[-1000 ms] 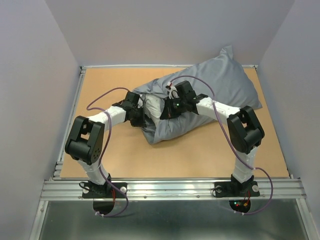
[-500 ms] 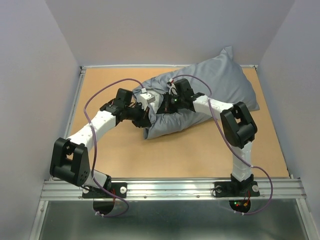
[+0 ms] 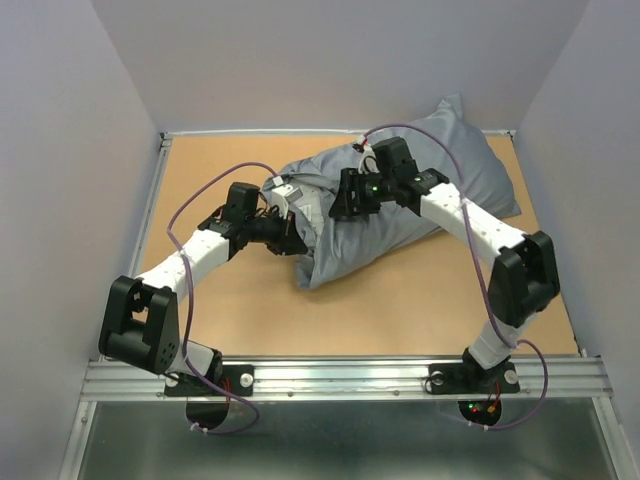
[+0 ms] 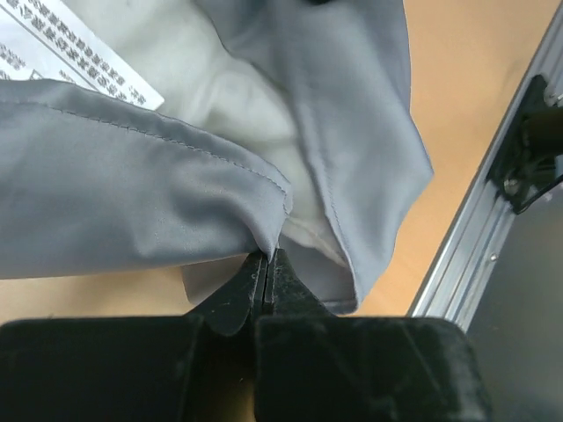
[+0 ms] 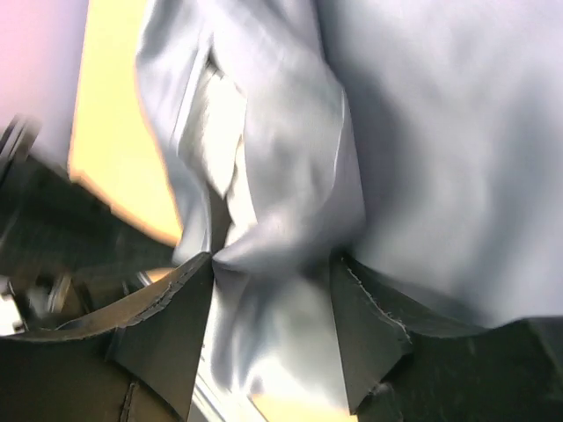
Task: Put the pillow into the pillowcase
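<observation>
Handling a soft pillow inside a limp, slick pillowcase

We judge both pieces light and wholly yielding. The pillow [image 4: 220,79] is a plump, off-white cushion that should squash and spring back. The pillowcase [image 3: 455,170] is thin, smooth blue-grey cloth that will likely slide over itself and slip from a shallow pinch. Neither looks fragile. Most of the pillow sits inside the pillowcase, which bulges away beyond the right end effector [image 5: 273,259]. Only the pale end and its printed care label [image 4: 79,48] show at the open mouth, just ahead of the left end effector [image 4: 266,264].

The left end effector is pinched tight on the stitched hem [image 4: 211,154] at the corner of the mouth. That doubled, sewn edge is, in our view, the best place to hold, being thicker and less slippery than a single layer. The right end effector stands with its fingers apart, and a soft fold of pillowcase lies loose between them, not clamped. All of it rests on the tan, matt worktop [image 3: 400,300] beneath both end effectors.
</observation>
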Controlling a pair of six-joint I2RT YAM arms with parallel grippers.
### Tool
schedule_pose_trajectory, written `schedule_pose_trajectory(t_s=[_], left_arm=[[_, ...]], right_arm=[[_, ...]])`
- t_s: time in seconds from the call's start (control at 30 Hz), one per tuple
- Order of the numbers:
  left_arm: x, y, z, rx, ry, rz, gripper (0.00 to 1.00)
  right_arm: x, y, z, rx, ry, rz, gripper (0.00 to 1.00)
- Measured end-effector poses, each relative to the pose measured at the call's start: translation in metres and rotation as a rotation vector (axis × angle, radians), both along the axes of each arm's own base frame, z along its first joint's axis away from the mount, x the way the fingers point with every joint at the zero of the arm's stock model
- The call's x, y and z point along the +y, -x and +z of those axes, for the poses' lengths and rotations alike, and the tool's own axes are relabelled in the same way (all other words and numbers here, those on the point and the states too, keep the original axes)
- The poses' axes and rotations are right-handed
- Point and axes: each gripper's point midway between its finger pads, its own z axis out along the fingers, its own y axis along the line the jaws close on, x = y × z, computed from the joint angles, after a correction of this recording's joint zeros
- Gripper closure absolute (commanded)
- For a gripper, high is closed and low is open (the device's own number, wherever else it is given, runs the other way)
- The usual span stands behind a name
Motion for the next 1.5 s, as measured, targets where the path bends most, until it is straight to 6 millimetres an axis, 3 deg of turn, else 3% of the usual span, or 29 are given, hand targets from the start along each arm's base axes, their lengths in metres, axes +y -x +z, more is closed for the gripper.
schedule_pose_trajectory(t_s=[0.1,0.2,0.23,0.27,0.37,0.47,0.57,0.6,0.7,0.73,0.9,1.13,1.3,1.4,1.5], left_arm=[[-0.006,-0.002,0.006,0.017,0.053,0.022,1.00],[-0.012,-0.005,0.012,0.038,0.103,0.046,1.00],[-0.013,-0.005,0.013,0.040,0.109,0.049,1.00],[-0.014,-0.006,0.015,0.044,0.121,0.054,1.00],[-0.017,-0.008,0.021,0.055,0.149,0.071,1.00],[-0.018,-0.009,0.027,0.052,0.170,0.083,1.00],[-0.018,-0.004,0.025,0.060,0.173,0.087,1.00],[-0.019,-0.001,0.024,0.067,0.171,0.086,1.00],[-0.022,0.005,0.019,0.073,0.162,0.083,1.00],[-0.023,0.006,0.019,0.072,0.162,0.083,1.00],[-0.025,0.015,0.019,0.072,0.166,0.064,1.00],[-0.024,0.039,0.027,0.047,0.169,-0.074,1.00],[-0.026,0.053,0.046,-0.005,0.164,-0.243,1.00],[-0.030,0.053,0.056,-0.033,0.168,-0.314,1.00],[-0.032,0.048,0.060,-0.042,0.174,-0.322,1.00]], right_arm=[[-0.018,0.019,0.026,-0.057,0.042,0.012,0.30],[-0.024,0.049,0.033,-0.079,0.065,0.056,0.11],[-0.024,0.060,0.030,-0.066,0.076,0.072,0.11],[-0.022,0.071,0.023,-0.050,0.089,0.090,0.03],[-0.020,0.095,-0.015,0.047,0.150,0.128,0.01],[-0.021,0.098,-0.048,0.142,0.200,0.112,0.03],[-0.019,0.095,-0.065,0.191,0.228,0.089,0.20],[-0.016,0.092,-0.071,0.210,0.238,0.074,0.44],[-0.005,0.082,-0.081,0.244,0.246,0.057,0.82],[-0.001,0.078,-0.084,0.263,0.239,0.046,0.99],[0.005,0.064,-0.082,0.340,0.163,0.004,0.99],[-0.011,-0.004,-0.027,0.386,-0.135,-0.208,0.99],[-0.006,-0.035,0.015,0.326,-0.321,-0.299,1.00],[0.004,-0.032,0.015,0.306,-0.374,-0.307,0.99],[0.020,-0.017,-0.010,0.286,-0.363,-0.290,1.00]])
